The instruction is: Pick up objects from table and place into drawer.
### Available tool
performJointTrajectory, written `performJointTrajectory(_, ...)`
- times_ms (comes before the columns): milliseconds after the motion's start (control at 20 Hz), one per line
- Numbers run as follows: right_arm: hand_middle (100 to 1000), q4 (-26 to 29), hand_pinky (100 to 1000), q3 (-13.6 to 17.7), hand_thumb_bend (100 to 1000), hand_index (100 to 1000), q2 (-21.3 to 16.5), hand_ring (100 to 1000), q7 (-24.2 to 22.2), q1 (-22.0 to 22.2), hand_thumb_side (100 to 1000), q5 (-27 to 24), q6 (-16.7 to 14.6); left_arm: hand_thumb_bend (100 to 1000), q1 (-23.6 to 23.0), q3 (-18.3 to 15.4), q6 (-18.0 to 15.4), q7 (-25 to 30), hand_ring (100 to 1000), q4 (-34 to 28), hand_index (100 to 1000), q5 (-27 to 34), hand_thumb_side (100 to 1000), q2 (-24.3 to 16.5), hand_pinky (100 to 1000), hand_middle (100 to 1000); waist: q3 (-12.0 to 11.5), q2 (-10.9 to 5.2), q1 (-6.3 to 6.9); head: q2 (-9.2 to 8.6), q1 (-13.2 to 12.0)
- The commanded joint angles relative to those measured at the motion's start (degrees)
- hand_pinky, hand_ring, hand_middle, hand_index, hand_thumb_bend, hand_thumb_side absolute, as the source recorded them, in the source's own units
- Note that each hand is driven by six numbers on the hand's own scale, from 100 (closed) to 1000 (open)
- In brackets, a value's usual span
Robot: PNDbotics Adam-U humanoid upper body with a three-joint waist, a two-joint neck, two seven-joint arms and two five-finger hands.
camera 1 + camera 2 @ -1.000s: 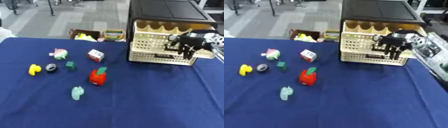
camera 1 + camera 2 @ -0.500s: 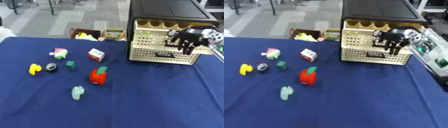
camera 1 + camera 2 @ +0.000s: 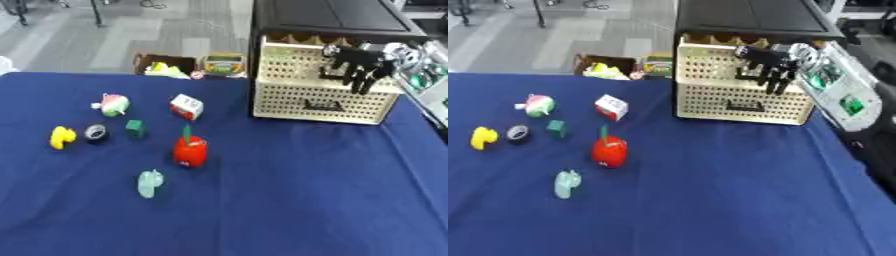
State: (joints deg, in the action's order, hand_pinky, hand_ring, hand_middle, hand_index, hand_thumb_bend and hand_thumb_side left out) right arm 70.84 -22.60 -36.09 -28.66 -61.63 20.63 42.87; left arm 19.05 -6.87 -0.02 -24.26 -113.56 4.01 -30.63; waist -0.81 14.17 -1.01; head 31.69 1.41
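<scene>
On the blue table (image 3: 289,190) lie a red apple with a green stem (image 3: 190,151), a pale green figure (image 3: 150,183), a yellow duck (image 3: 61,137), a dark ring (image 3: 96,133), a small green cube (image 3: 135,128), a pink and green ball (image 3: 112,104) and a white and red block (image 3: 186,106). A cream perforated drawer unit (image 3: 297,97) with a black top stands at the back right, the upper drawer still slightly open. My right hand (image 3: 354,67) hangs open in front of the upper drawer, fingers pointing down. The left hand shows in no view.
Behind the table's far edge sit a cardboard box (image 3: 162,65) with yellow things and a small coloured box (image 3: 225,65) on the floor. My right forearm (image 3: 837,85) crosses the table's right edge beside the drawer unit.
My right hand has stayed at the same height in front of the upper drawer and moved back toward the drawer unit. The objects on the table have not moved.
</scene>
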Motion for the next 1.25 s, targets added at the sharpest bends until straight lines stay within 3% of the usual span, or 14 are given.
performJointTrajectory(50, 821, -1.5, 698, 1.1, 100, 840, 0.9, 815, -4.2, -1.9, 1000, 1.3, 4.5, 100, 0.3, -0.6, -0.2, 0.0, 522, -1.0, 787, 0.1, 657, -0.9, 494, 503, -0.3, -0.69, 0.19, 0.33, 0.3)
performJointTrajectory(300, 820, -2.4, 695, 1.4, 100, 837, 1.6, 813, -3.8, -2.3, 1000, 1.8, 3.7, 100, 0.1, -0.7, -0.3, 0.0, 521, -1.0, 786, 0.1, 658, -0.7, 494, 501, -0.4, -0.50, 0.13, 0.30, 0.2)
performJointTrajectory(500, 815, 0.1, 690, 1.4, 100, 833, 0.3, 807, -4.8, -1.3, 1000, 0.8, 3.3, 100, 0.0, -0.8, -0.2, -0.1, 521, -1.0, 786, 0.1, 658, -0.8, 493, 501, -0.2, -0.56, -0.01, 0.34, -0.2)
performJointTrajectory(900, 807, 19.6, 681, 3.6, 100, 828, -9.7, 797, -8.4, 6.9, 1000, -3.4, 4.8, 100, -0.3, -1.1, -0.3, -0.4, 520, -1.0, 785, 0.2, 658, -1.1, 490, 501, 0.3, -0.88, -0.23, 0.08, -1.4)
performJointTrajectory(1250, 816, 33.5, 688, 8.4, 100, 842, -14.9, 804, -1.7, 14.3, 1000, -1.9, 5.1, 100, -0.5, -1.2, -0.4, -0.4, 520, -1.0, 784, 0.4, 659, -1.0, 490, 501, 0.5, -0.99, -0.05, -0.36, -1.5)
